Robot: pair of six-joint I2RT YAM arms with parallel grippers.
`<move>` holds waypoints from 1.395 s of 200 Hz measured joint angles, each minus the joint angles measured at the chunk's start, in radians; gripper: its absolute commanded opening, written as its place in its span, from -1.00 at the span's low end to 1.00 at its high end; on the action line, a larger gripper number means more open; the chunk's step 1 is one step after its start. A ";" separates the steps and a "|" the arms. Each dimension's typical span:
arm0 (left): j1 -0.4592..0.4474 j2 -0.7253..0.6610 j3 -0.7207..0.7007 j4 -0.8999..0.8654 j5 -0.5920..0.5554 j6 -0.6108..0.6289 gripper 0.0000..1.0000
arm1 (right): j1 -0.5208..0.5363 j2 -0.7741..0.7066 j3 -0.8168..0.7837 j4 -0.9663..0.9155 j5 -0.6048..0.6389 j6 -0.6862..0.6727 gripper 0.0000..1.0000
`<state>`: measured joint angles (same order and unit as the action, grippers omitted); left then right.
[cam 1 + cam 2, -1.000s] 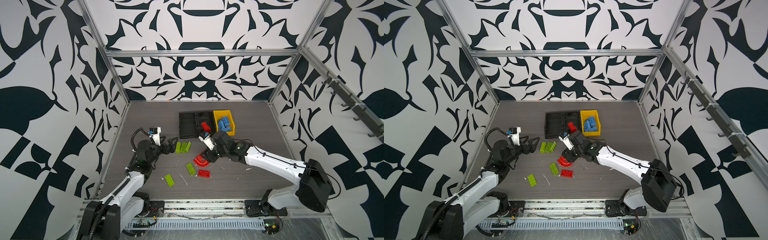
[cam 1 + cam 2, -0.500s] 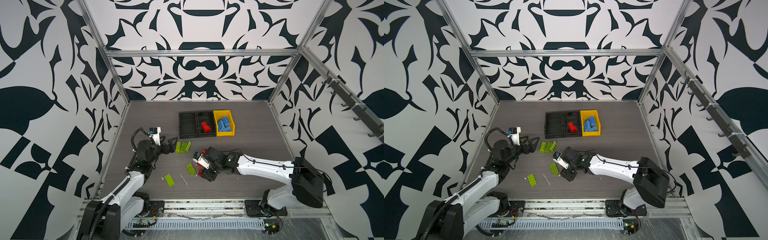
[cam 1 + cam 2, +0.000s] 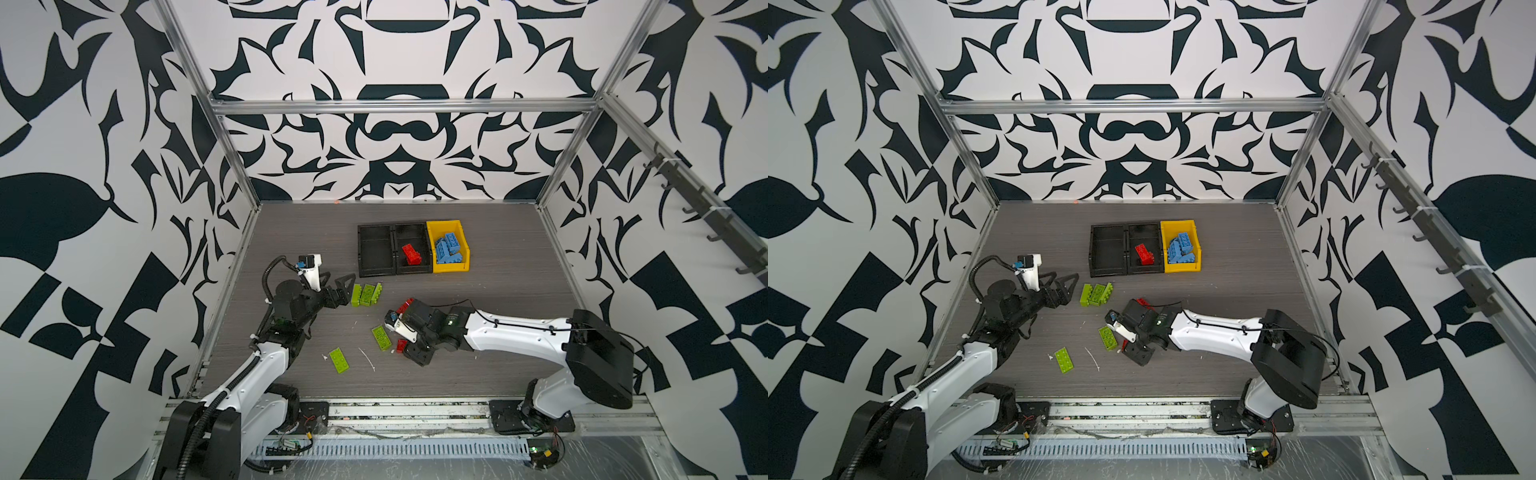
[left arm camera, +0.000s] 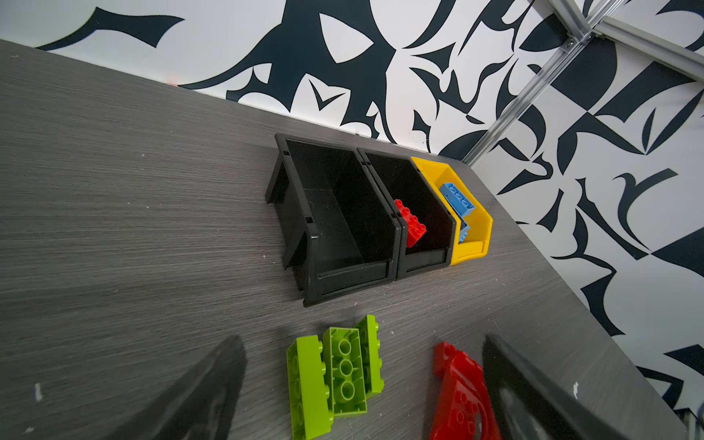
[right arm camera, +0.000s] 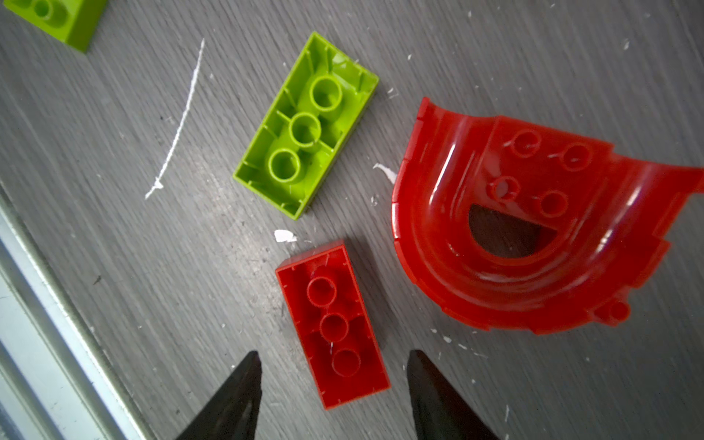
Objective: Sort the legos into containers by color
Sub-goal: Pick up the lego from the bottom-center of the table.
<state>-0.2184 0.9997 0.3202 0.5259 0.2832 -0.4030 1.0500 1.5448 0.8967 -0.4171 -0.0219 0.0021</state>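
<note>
Two jaws of the right gripper [image 5: 333, 354] are standing half open astride the upturned red brick [image 5: 335, 331] on the tabletop [image 3: 440, 291] — closing across its long sides is looking safest. The red arch [image 5: 514, 228] is crowding at 2 o'clock and a green brick [image 5: 304, 125] at 12, so a straight lift is advisable. Beyond the arch, bare tabletop is leading to the black bin [image 3: 409, 272] holding red. The left gripper [image 3: 337, 277] is hanging wide open.

My left hand [image 3: 338, 282] stood wide open, forearm reaching forward, my right hand [image 5: 333, 354] half open, fingers pointed down, arm stretched low toward my left side
</note>
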 measured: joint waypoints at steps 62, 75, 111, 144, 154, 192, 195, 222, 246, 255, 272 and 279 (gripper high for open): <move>0.000 0.000 0.000 0.000 -0.004 0.000 0.99 | 0.000 0.056 0.000 0.030 -0.008 -0.006 0.26; 0.000 0.000 0.000 0.000 -0.004 0.000 0.99 | 0.000 0.061 0.000 0.034 -0.008 -0.007 0.26; 0.000 0.000 0.000 0.000 -0.008 0.000 0.99 | 0.000 0.074 0.001 0.040 -0.007 -0.014 0.20; 0.000 0.002 0.000 0.000 -0.011 0.000 0.99 | 0.000 0.116 0.010 0.039 -0.008 -0.029 0.10; 0.000 0.002 0.000 0.000 -0.011 0.000 0.99 | 0.000 0.121 0.011 0.038 -0.008 -0.033 0.05; 0.000 0.002 0.000 0.000 -0.015 0.000 0.99 | 0.000 0.119 0.017 0.036 -0.008 -0.033 -0.17; 0.000 0.002 0.000 0.000 -0.015 0.000 0.99 | 0.000 0.118 0.017 0.035 -0.008 -0.037 -0.18; 0.000 0.002 0.000 0.000 -0.017 0.000 0.99 | 0.000 0.108 0.017 0.036 -0.008 -0.033 -0.24; 0.000 0.002 0.000 0.000 -0.018 0.000 0.99 | 0.000 0.081 0.017 0.030 -0.006 -0.031 -0.31; 0.000 0.002 0.000 0.000 -0.018 0.000 0.99 | 0.000 0.063 0.017 0.029 -0.002 -0.031 -0.34; 0.000 0.002 0.000 0.000 -0.018 0.000 0.99 | 0.000 0.018 0.013 0.034 0.008 -0.028 -0.40; 0.000 0.002 0.000 0.000 -0.018 0.000 0.99 | 0.000 -0.003 0.010 0.037 0.013 -0.026 -0.41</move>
<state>-0.2184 1.0012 0.3202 0.5259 0.2653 -0.4034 1.0496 1.5421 0.9062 -0.3801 -0.0086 -0.0238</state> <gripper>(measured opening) 0.994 0.355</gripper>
